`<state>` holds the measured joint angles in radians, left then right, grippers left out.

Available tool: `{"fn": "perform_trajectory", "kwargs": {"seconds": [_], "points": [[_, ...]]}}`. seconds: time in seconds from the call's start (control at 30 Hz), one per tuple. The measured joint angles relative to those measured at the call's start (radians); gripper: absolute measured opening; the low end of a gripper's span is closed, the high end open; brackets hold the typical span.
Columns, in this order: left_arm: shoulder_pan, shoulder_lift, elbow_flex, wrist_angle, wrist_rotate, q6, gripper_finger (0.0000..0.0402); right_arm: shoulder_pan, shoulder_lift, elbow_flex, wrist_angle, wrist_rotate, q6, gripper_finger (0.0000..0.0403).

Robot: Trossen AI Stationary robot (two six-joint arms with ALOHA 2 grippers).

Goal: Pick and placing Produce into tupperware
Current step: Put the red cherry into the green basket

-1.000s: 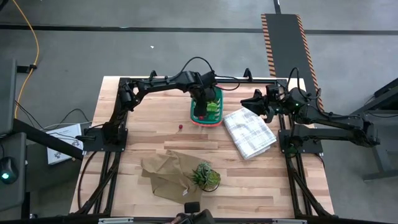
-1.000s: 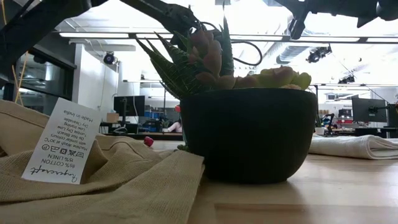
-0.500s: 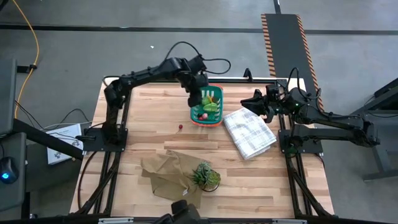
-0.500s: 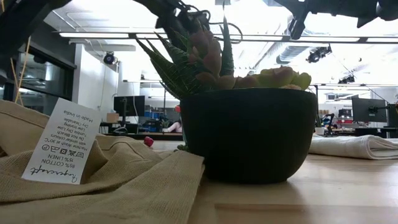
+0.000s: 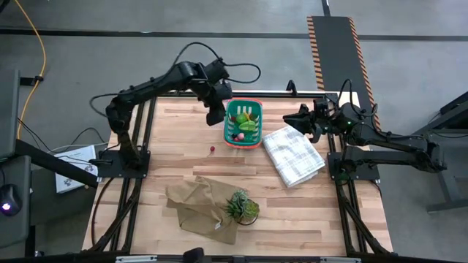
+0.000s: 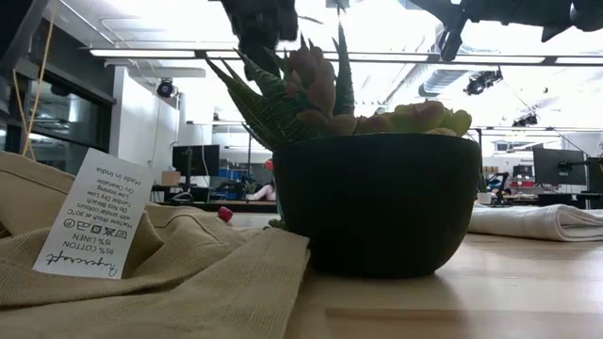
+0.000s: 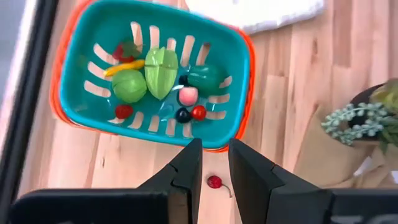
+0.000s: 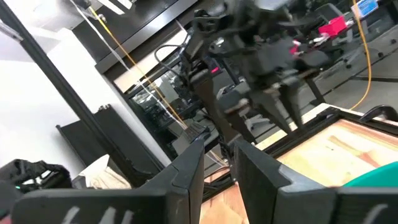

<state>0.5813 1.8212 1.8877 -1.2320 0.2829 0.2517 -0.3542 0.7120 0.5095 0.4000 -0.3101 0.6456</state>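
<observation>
The teal tupperware basket (image 5: 243, 124) stands at the far middle of the table, and the left wrist view looks down into it. Inside lie light green pieces (image 7: 160, 71), a dark green piece (image 7: 205, 76), a yellow piece (image 7: 124, 65) and small red balls (image 7: 198, 112). One dark red ball (image 5: 211, 150) rests alone on the wood (image 7: 214, 182) near the basket. My left gripper (image 5: 217, 115) hangs high, just left of the basket; its fingers (image 7: 214, 152) stand a narrow gap apart with nothing between them. My right gripper (image 5: 289, 120) waits at the right, raised, fingers (image 8: 217, 155) narrowly apart and holding nothing.
A white checked folded cloth (image 5: 292, 155) lies right of the basket. A crumpled tan cloth (image 5: 194, 204) and a dark pot with a spiky plant (image 5: 241, 207) sit near the front edge; the pot (image 6: 377, 188) blocks much of the low view. Bare wood stretches left of the lone red ball.
My left gripper has risen from over the basket and drawn back toward the table's left, leaving the basket's inside uncovered in the high view. The basket and the lone red ball have stayed in place.
</observation>
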Motion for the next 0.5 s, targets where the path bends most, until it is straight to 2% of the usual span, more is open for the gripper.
{"fn": "perform_trajectory", "kwargs": {"seconds": [0.17, 0.33, 0.5], "points": [[0.001, -0.071, 0.000, 0.000, -0.008, -0.024, 0.0067, 0.000, 0.000, 0.000, 0.008, 0.023, 0.000, 0.0079], [0.001, -0.137, -0.004, -0.001, -0.061, -0.032, 0.0067, 0.000, 0.000, 0.000, 0.021, 0.062, 0.008, 0.0079], [0.001, -0.250, -0.123, 0.053, -0.069, -0.048, 0.0067, 0.000, 0.000, 0.000, 0.047, 0.103, 0.035, 0.0079]]}}
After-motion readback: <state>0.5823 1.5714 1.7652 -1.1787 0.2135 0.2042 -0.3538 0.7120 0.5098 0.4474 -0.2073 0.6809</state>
